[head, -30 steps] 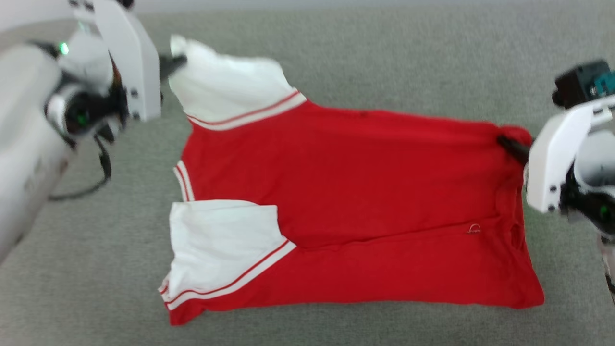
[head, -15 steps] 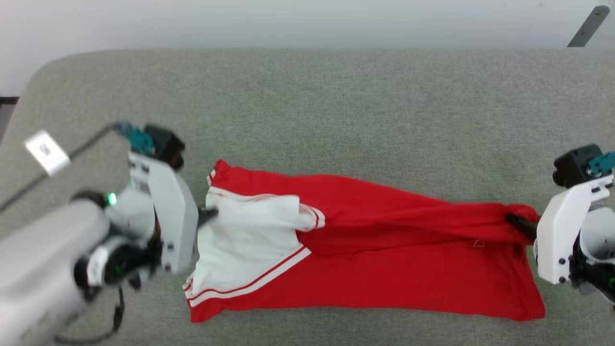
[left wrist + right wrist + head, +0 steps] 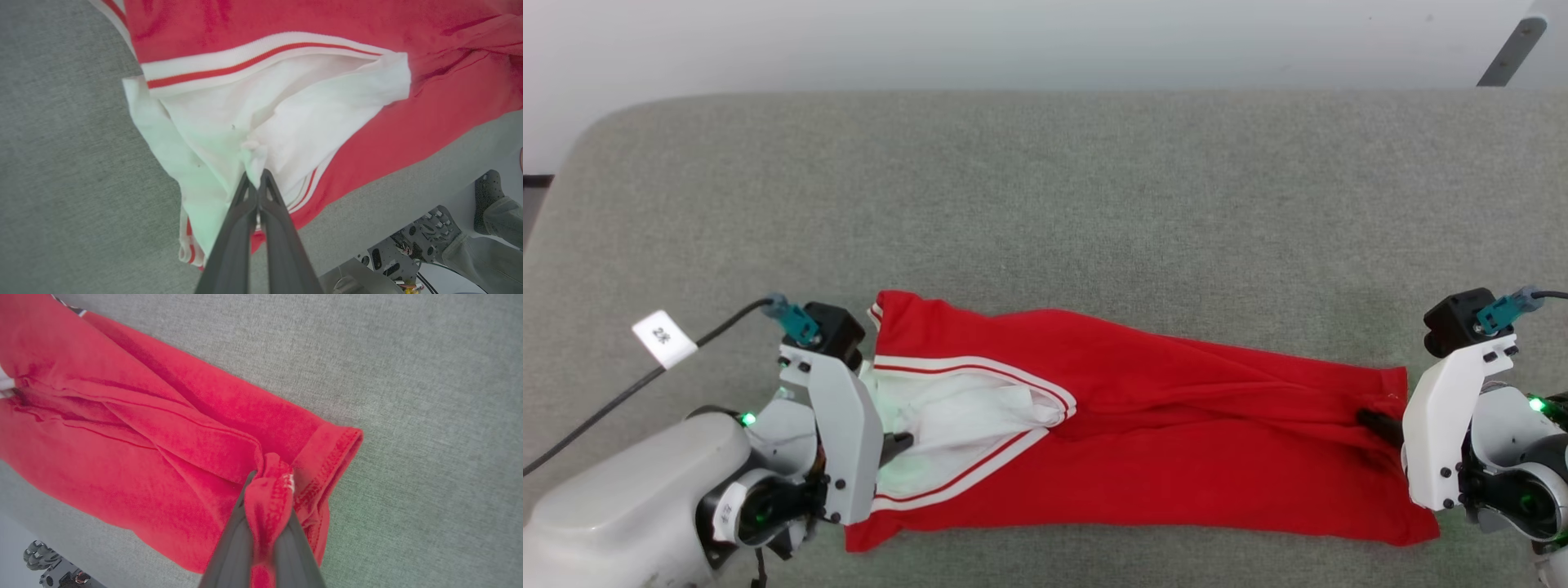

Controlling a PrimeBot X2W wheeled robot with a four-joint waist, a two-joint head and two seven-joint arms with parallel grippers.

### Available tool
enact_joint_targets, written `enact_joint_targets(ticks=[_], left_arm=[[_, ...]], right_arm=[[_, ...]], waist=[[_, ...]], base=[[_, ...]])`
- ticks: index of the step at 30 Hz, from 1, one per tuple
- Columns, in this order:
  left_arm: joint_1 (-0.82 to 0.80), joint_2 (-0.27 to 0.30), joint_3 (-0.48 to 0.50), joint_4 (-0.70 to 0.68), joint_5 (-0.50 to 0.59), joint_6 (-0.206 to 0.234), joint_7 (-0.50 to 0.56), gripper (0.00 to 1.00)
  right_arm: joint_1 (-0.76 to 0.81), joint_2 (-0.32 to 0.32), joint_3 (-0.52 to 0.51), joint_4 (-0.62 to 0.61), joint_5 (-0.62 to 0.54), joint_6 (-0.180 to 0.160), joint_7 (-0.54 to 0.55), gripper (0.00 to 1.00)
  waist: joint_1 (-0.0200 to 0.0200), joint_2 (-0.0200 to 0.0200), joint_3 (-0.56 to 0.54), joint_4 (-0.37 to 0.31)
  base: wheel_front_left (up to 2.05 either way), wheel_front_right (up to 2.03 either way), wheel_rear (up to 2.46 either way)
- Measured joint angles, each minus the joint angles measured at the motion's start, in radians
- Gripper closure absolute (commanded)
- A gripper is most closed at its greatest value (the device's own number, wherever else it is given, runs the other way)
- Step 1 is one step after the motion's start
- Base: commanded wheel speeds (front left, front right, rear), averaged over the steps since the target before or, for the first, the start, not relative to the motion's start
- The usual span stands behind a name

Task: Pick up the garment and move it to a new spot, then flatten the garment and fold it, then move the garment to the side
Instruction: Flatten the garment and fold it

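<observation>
The garment (image 3: 1176, 441), a red shirt with white sleeves and red-white striped trim, lies folded lengthwise on the grey table near its front edge. My left gripper (image 3: 900, 445) is shut on a white sleeve (image 3: 286, 118) at the garment's left end; the left wrist view shows the fingertips pinching a tuft of white cloth. My right gripper (image 3: 1368, 422) is shut on the red hem (image 3: 318, 473) at the right end, with cloth bunched between its fingers (image 3: 229, 539). The lettering is hidden.
The grey padded table (image 3: 1045, 196) stretches far behind the garment. Its front edge lies just below the shirt. A cable with a white tag (image 3: 663, 337) trails at the left. A person's foot (image 3: 488, 200) and robot base parts (image 3: 408, 253) show on the floor below.
Both grippers have carried the far edge of the garment toward the near edge, folding the flat shirt in half lengthwise and lowering it. The head camera has tilted, showing more table.
</observation>
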Motion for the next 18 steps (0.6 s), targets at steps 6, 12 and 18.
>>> enact_joint_targets(ticks=[6, 12, 18], left_arm=[[-0.001, -0.010, 0.012, 0.036, 0.002, -0.010, -0.019, 0.00], [0.022, -0.001, 0.021, 0.029, -0.004, -0.012, -0.057, 0.00], [0.075, 0.016, 0.042, 0.003, 0.010, -0.010, -0.179, 0.00]], right_arm=[[-0.007, 0.004, -0.002, 0.028, 0.000, 0.000, 0.004, 0.00], [0.007, 0.016, -0.028, 0.036, 0.008, 0.000, 0.014, 0.00], [0.067, 0.041, -0.074, 0.010, 0.015, 0.000, 0.000, 0.00]], waist=[[0.0000, 0.0000, -0.029, 0.005], [0.0000, 0.0000, -0.078, 0.011], [0.0000, 0.0000, -0.143, 0.015]], base=[[0.00, 0.00, 0.00], [0.00, 0.00, 0.00], [0.00, 0.00, 0.00]])
